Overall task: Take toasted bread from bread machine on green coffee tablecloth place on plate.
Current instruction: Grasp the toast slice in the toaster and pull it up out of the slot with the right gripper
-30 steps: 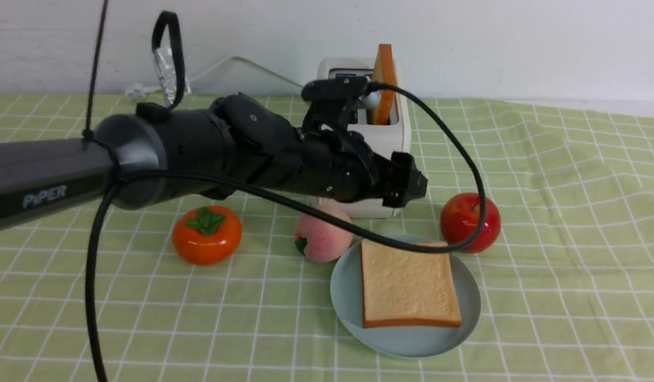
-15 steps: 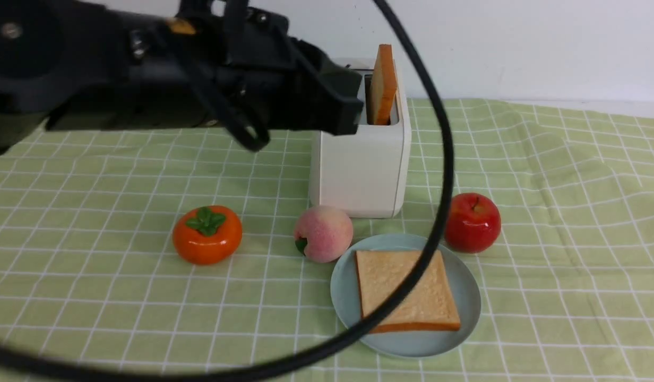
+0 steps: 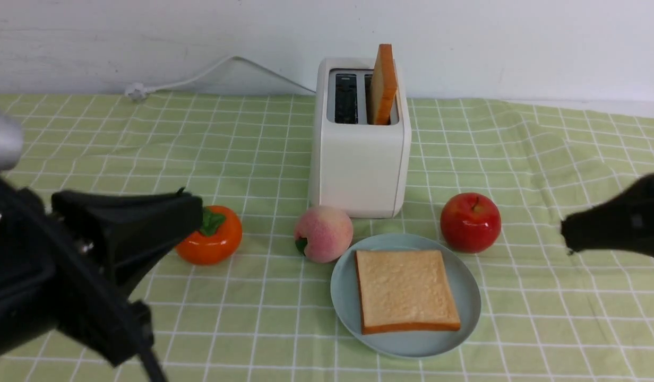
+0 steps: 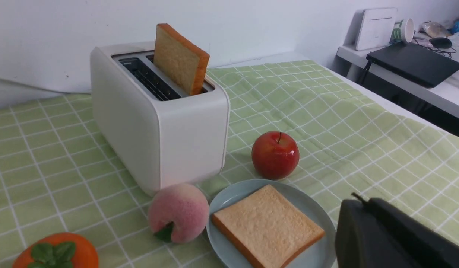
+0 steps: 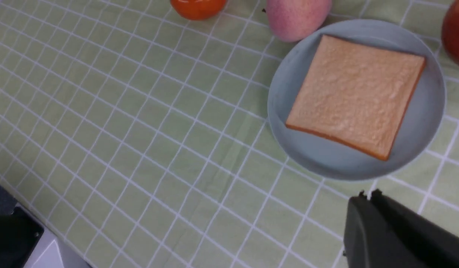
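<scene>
Judging from the layout, the task is assessed as half complete. One slice of toast [image 3: 406, 291] is laid flat on the plate [image 3: 412, 345], inside the rim, with the plate set on the cloth [image 3: 544, 329] just in front of the toaster [image 3: 359, 170]. A second slice [image 3: 384, 85] is seated upright in the toaster's right slot, with its upper part exposed above the top. The left slot [image 3: 346, 98] is seen to be empty.

The left arm [image 3: 120, 233] is positioned high at the near left of the surface, beside an orange fruit [image 3: 215, 241]. Its jaws are pressed together and nothing is held. The right arm [image 3: 619, 223] is positioned at the right edge, well apart from the toaster. Its jaws are likewise pressed together and empty.

The upright slice remains to be gripped by its exposed edge, lifted clear of the slot and placed on the plate. Most of the plate is already covered, so the second slice is expected to be stacked on or overlapped with the first. A peach [image 3: 323, 233] and an apple [image 3: 470, 222] are located just beside the plate and should be avoided during placement.
</scene>
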Available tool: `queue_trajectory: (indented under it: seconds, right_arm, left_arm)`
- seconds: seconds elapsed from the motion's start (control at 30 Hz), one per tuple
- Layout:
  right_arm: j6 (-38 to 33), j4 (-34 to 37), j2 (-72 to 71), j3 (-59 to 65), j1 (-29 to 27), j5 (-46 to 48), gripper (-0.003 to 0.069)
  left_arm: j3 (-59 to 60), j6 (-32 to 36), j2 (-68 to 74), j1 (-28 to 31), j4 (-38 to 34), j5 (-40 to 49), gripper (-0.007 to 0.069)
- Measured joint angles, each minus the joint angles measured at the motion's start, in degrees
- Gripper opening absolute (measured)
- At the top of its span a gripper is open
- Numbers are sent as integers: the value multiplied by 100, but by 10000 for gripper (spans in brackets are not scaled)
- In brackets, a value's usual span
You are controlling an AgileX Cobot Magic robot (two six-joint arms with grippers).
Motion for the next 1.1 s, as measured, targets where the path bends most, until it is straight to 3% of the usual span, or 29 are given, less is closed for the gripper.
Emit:
queue_trajectory:
  seconds: [0.1,0.2,0.37,0.5,0.63,0.7,0.83,0.97,1.1]
  right_arm:
    - [166,-328,559,-464,554,-348,3]
    - [709,-1087,1402,-1259,1233,-949,5]
    - [1510,-1906,2291,-2237,1387,-1486,38]
    - [2100,-2391,3159,-3142,1387,-1900,141]
    - [2330,-2460,3802,-3746,1387,-2140,297]
    - [2376,-2530,4192,-4004,1387,-2312,416]
    - [2413,-2669,4647,-4231,1387,-2690,530]
    - [2413,-2774,4936,-4250,1387,-3229,543]
    - [2413,-2913,5210,-4272,1387,-3758,458]
  left_arm:
    - [279,0,-347,0,0,-117,-13]
    - [502,138,-635,0,0,-219,-13]
    - [539,272,-690,0,0,-248,-13]
    - [543,279,-690,0,0,-256,-13]
    - [543,279,-690,0,0,-260,-13]
    - [543,279,-690,0,0,-260,-13]
    - [543,279,-690,0,0,-260,-13]
    - [543,279,-690,0,0,-260,-13]
    - [543,279,-690,0,0,-260,-13]
